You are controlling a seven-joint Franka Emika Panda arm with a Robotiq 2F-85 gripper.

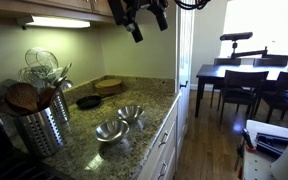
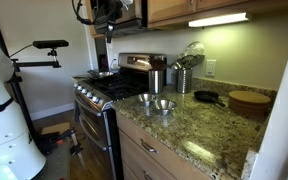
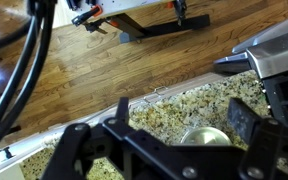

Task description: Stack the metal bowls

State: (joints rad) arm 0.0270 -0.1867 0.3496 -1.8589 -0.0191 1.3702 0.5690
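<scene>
Two small shiny metal bowls sit side by side on the granite counter near its front edge. In an exterior view one bowl [image 1: 111, 131] is nearer and the other bowl [image 1: 130, 113] just behind it. They also show in the other exterior view as a bowl [image 2: 165, 105] and a bowl [image 2: 148, 98]. My gripper [image 1: 145, 24] hangs high above the counter, open and empty. In the wrist view the open fingers [image 3: 179, 118] frame the counter, and one bowl [image 3: 205, 136] shows below, partly hidden by the gripper body.
A perforated steel canister [image 1: 39, 127] with utensils stands at the counter's end beside the stove [image 2: 104, 92]. A black dish [image 1: 89, 101] and a round wooden board [image 1: 110, 86] lie further back. A dining table and chairs [image 1: 246, 85] stand across the wooden floor.
</scene>
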